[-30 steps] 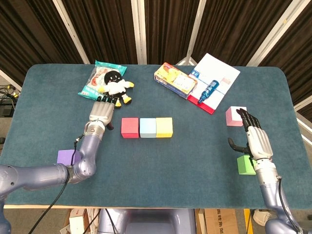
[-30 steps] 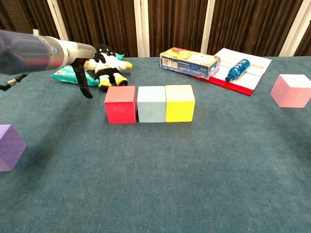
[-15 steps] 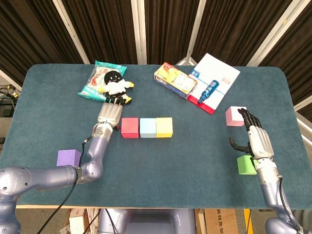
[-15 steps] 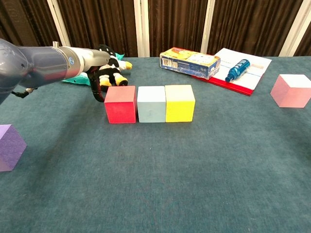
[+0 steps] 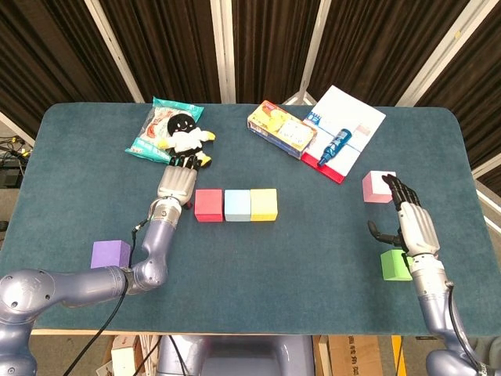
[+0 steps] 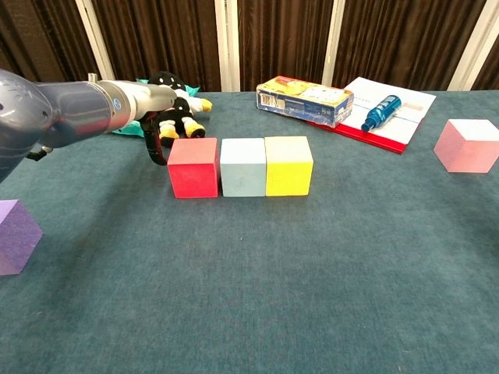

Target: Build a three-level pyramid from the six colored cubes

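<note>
1. At nine o'clock of the red cube (image 5: 208, 204), my left hand (image 5: 176, 183) lies flat, fingers together, empty.
2. Only overhead I see my right hand (image 5: 410, 224), fingers spread, between the pink cube (image 5: 378, 186) and green cube (image 5: 394, 265).

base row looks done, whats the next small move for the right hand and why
Probably reach forward and close the open right hand on the pink cube just beyond its fingertips: the red, blue and yellow cubes already sit in a row, awaiting a second level.
</note>
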